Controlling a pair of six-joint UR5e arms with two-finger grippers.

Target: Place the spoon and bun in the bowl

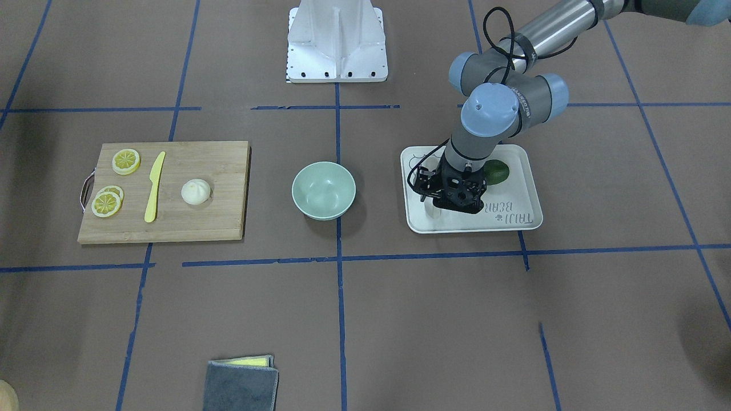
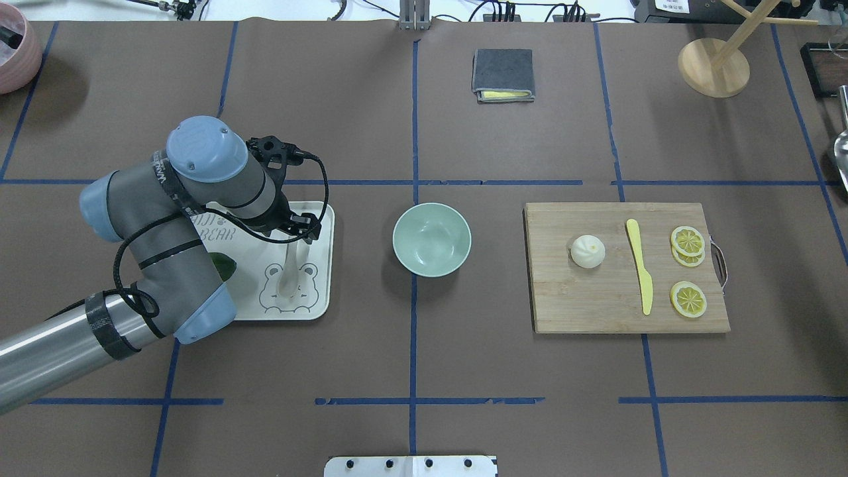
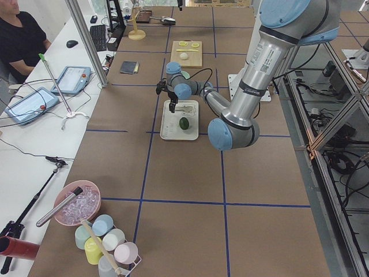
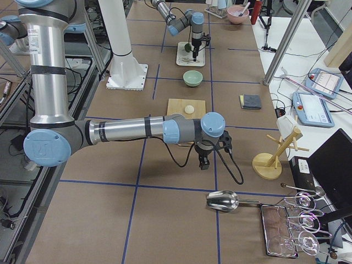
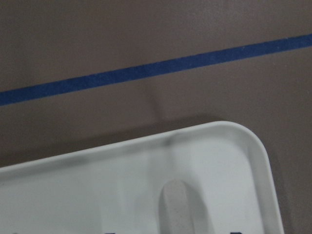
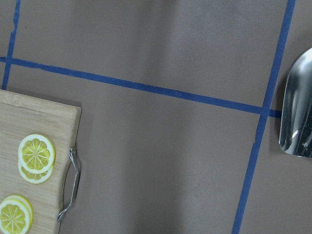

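Note:
The pale spoon point(image 2: 288, 281) lies on the white bear tray point(image 2: 318, 305). Its handle end shows in the left wrist view point(image 5: 178, 209) near the tray corner. My left gripper point(image 2: 301, 232) hangs just above the handle, apparently open and holding nothing; from the front it point(image 1: 457, 200) covers most of the spoon. The white bun point(image 2: 587, 252) sits on the wooden board point(image 2: 596, 305). The empty mint-green bowl point(image 2: 432, 240) stands between tray and board. My right gripper point(image 4: 202, 163) hovers over bare table past the board; I cannot tell if it is open or shut.
A dark green avocado point(image 1: 497, 171) shares the tray. A yellow knife point(image 2: 639, 265) and lemon slices point(image 2: 688, 240) lie on the board. A grey cloth point(image 2: 503, 74), a wooden stand point(image 2: 713, 66) and a metal scoop point(image 6: 297, 112) lie farther off.

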